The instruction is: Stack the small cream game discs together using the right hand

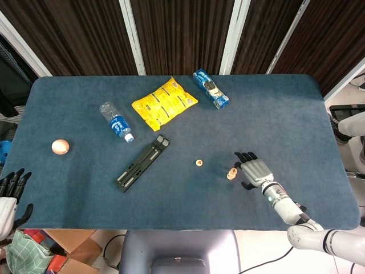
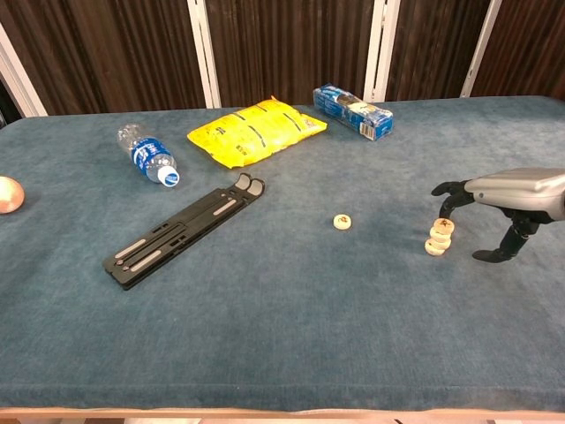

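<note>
A short leaning stack of small cream discs [image 1: 231, 173] [image 2: 438, 237] stands on the blue table cloth right of centre. One more cream disc [image 1: 199, 163] [image 2: 342, 222] lies alone to its left. My right hand [image 1: 254, 169] [image 2: 505, 196] hovers just right of the stack, holding nothing. Its fingers [image 2: 448, 191] are spread and curve down close behind the stack. The thumb [image 2: 496, 253] points down to the right of the stack. I cannot tell whether a fingertip touches the discs. My left hand [image 1: 10, 191] hangs off the table's near left edge, fingers apart and empty.
A black folded stand [image 1: 142, 162] [image 2: 184, 230] lies left of centre. Behind it are a water bottle [image 1: 116, 121], a yellow snack bag [image 1: 164, 103] and a blue box [image 1: 210, 89]. A peach ball [image 1: 60, 146] sits far left.
</note>
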